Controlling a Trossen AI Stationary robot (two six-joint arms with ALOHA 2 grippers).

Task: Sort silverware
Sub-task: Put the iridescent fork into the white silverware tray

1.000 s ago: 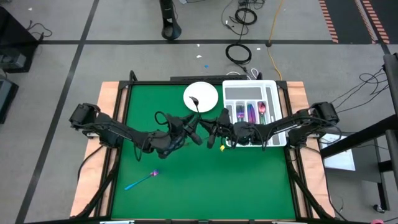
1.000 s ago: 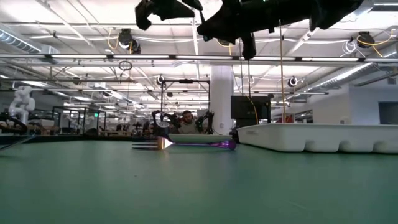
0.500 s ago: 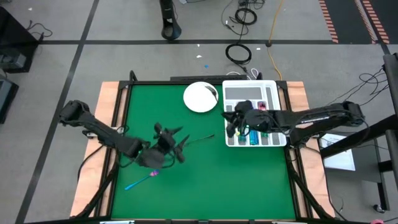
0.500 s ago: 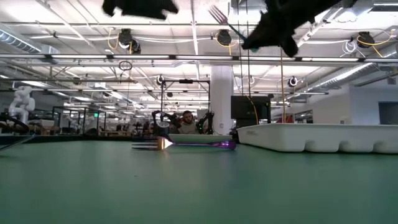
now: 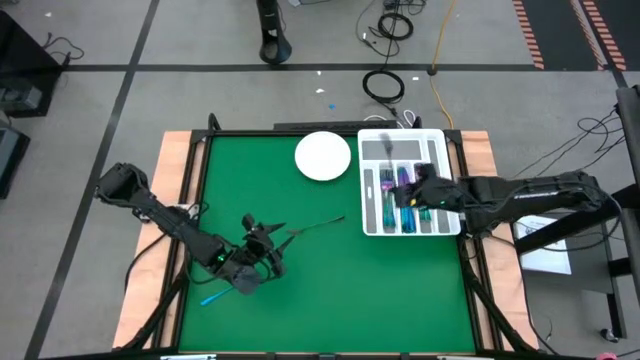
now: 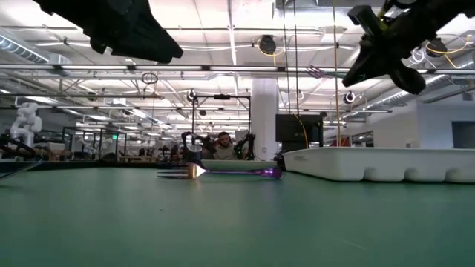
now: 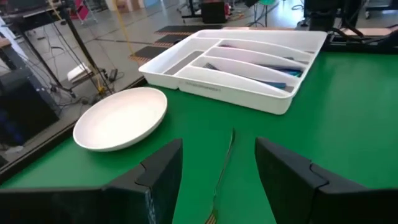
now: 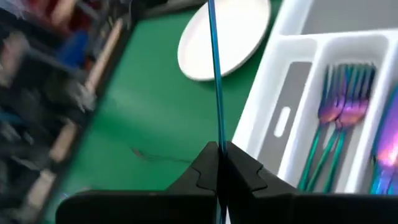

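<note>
In the high view the right gripper (image 5: 425, 186) is seen over the white slotted tray (image 5: 440, 228) at right of centre; in the right wrist view its fingers are pinched on a fork (image 8: 214, 68), best lowered beside the forks (image 8: 341, 118); in the left wrist view the left gripper (image 7: 219, 175) is spread.

two dark jointed arms, matte black housings, thin cables along links. left pincer (image 7: 217, 180): black angular wedge fingers. right pincer (image 8: 219, 163): black notched fingers.
</note>
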